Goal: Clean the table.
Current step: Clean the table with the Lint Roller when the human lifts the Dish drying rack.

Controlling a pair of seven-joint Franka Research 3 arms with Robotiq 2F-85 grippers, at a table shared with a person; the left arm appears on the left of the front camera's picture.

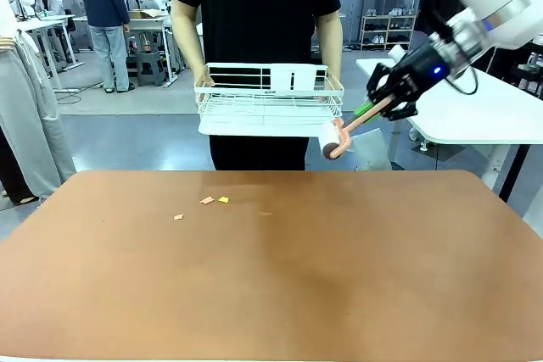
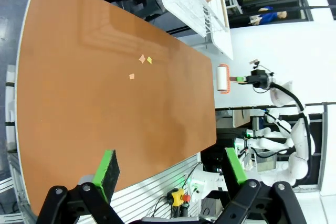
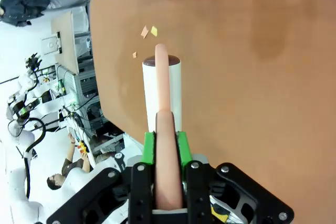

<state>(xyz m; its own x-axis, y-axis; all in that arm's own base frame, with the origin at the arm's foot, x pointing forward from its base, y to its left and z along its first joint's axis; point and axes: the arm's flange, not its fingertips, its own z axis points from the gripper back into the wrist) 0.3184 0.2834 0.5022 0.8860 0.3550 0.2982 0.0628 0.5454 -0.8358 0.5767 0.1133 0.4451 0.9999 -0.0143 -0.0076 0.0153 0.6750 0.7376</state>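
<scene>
Below right fingers (image 3: 149,148) clamping roller (image 1: 333,136), table (image 1: 339,277), seemingly well apart.

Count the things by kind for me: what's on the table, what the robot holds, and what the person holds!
Paper bits on the table: 3
Lint roller in the right end effector: 1
White wire basket held by the person: 1
Total: 5
</scene>
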